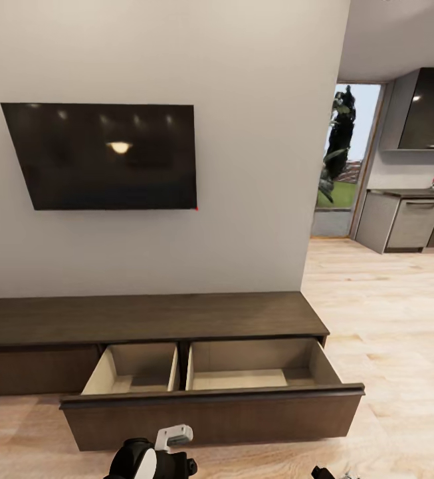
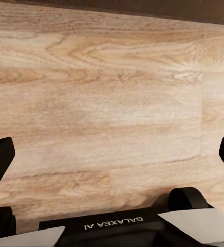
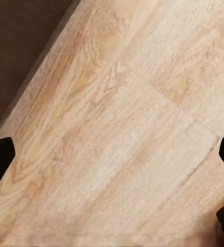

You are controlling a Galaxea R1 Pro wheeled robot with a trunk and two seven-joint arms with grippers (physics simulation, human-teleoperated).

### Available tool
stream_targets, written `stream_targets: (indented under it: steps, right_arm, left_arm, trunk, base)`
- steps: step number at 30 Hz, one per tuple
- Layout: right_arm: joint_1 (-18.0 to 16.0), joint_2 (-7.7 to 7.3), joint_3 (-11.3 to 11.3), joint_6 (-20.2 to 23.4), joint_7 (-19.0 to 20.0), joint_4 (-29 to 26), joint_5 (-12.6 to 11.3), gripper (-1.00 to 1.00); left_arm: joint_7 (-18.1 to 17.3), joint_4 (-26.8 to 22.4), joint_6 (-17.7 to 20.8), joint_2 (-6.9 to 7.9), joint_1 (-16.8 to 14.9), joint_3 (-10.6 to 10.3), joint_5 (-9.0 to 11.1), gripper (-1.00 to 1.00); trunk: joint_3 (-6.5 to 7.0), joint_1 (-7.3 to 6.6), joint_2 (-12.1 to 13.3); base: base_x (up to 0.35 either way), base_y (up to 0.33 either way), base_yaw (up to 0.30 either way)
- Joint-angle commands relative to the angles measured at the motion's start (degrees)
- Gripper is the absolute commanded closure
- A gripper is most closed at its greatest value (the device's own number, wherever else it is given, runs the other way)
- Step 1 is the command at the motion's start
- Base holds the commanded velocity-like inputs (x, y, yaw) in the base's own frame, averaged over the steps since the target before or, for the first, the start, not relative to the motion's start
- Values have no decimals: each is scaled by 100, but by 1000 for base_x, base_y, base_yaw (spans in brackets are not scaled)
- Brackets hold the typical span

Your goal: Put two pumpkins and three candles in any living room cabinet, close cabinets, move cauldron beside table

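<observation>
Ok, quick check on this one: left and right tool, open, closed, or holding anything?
Left tool: open, fingertips wide apart, nothing between them, plank floor below.
Right tool: open, empty, floor beneath.

a long low dark-brown cabinet is seen against a grey wall, under a wall-mounted black tv. its wide drawer is pulled out over the light wood plank floor, and two pale beige compartments are shown bare. a kitchen counter is seen beyond the wall's right end.
</observation>
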Motion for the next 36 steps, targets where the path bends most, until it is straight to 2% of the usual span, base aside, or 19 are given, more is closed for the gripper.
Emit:
stream_targets:
  steps: [1,4,8,11,13,16,19,25,36]
  right_arm:
    - [-9,-9,-17,333,-34,-15,-21,-100]
    - [-29,-25,23,942,-72,-21,29,-100]
    - [-41,-39,49,1168,-345,-33,51,-100]
    - [-37,-43,67,1197,-395,-58,62,-100]
    - [-28,-45,183,1203,-404,-76,123,-100]
    - [-26,-39,560,1187,-404,-95,381,-100]
    - [-25,-9,684,1179,-409,-103,465,-100]
    - [-40,28,760,1183,-424,-146,495,-100]
    - [-42,40,770,1184,-433,-181,505,-100]
  left_arm:
    - [58,-3,18,1,-3,-5,60,-100]
    - [60,2,13,1,-3,-5,61,-100]
    - [61,18,10,-1,-3,-1,66,-100]
    - [56,20,1,0,-3,-10,67,-100]
    - [54,23,-54,4,-3,-18,69,-100]
    - [61,37,-324,8,-3,-28,82,-100]
    - [65,80,-402,9,-3,-28,80,-100]
    - [61,115,-437,9,-3,-23,79,-100]
    - [61,117,-448,7,-3,-40,71,-100]
  trunk:
    - [12,-23,39]
    - [66,-89,159]
    - [84,-111,199]
    - [84,-111,199]
    - [84,-111,199]
    - [84,-111,199]
    - [84,-111,199]
    - [84,-111,199]
    - [84,-111,199]
  base:
    - [0,0,0]
    - [0,0,0]
    - [0,0,0]
    - [0,0,0]
    - [0,0,0]
    - [-58,-19,0]
    - [-207,-100,0]
    - [-277,-148,33]
    - [-95,-33,261]
